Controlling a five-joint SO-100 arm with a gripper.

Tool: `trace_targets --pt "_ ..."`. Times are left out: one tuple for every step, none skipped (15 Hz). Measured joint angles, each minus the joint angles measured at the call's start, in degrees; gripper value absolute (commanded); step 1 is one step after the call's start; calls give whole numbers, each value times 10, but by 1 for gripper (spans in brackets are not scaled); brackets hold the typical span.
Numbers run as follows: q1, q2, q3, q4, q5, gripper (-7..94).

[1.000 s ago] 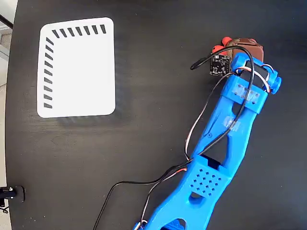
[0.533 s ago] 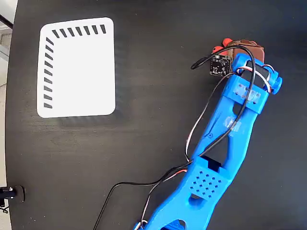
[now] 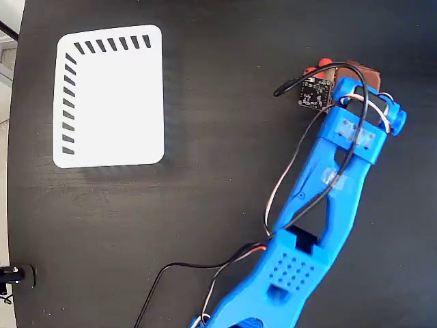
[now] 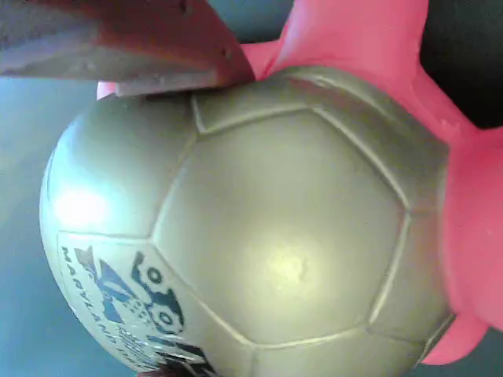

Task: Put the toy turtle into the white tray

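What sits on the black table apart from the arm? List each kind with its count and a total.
toy turtle: 1
white tray: 1
Total: 2

surface: black table | left edge: pale floor strip | light: bright, even

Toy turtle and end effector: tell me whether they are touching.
Touching, it seems. In the wrist view a brown finger lies against the toy turtle's shell at its top edge. The fixed view hides the contact.
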Motion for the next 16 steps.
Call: trace_targets --pt "0 32 19 3 10 -4" --pt "-1 64 39 8 18 -4" --pt "-2 97 54 11 26 -4" --pt "-3 131 75 19 32 -4" --pt "-9 165 93 26 43 -4" --pt "-17 200 110 32 55 -3" --pt "-29 236 130 38 75 -3" --pt "-45 269 149 38 99 -3" --pt "-69 301 173 35 123 -3" --pt "-95 335 205 29 148 -3" --pt "-132 368 243 20 171 -3" --pt "-168 394 277 6 189 -3" --pt "-217 415 301 -3 209 -3" --pt "-264 427 308 -7 235 -3" --pt "-308 434 309 -9 258 -3" --pt "-346 436 309 -9 274 -3"
